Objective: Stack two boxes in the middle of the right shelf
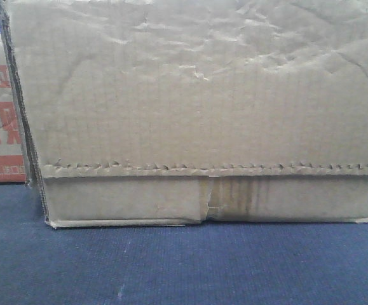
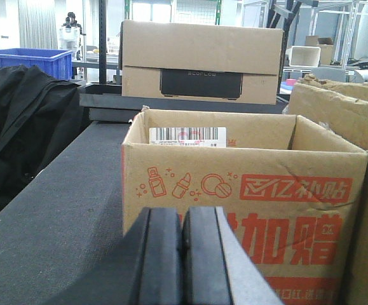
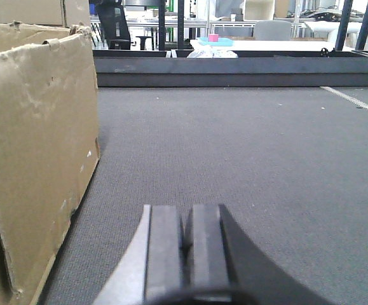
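- A dark grey carpeted tabletop (image 3: pixel 247 146) runs to a black rail (image 3: pixel 234 71).
- A blue plastic bin (image 2: pixel 28 58) stands behind heaped black cloth (image 2: pixel 25 121).
- Pale curtains (image 2: pixel 37 22) hang in bright light.

left pincer (image 2: pixel 182 254) — black pads pressed together, nothing between them, pointing level | right pincer (image 3: pixel 187 251) — pads likewise closed, empty, pointing level

Black-padded, grey-flanked left tool (image 2: pixel 182 219), right tool (image 3: pixel 187 216)

Plain box (image 1: pixel 196 114) top off-frame.
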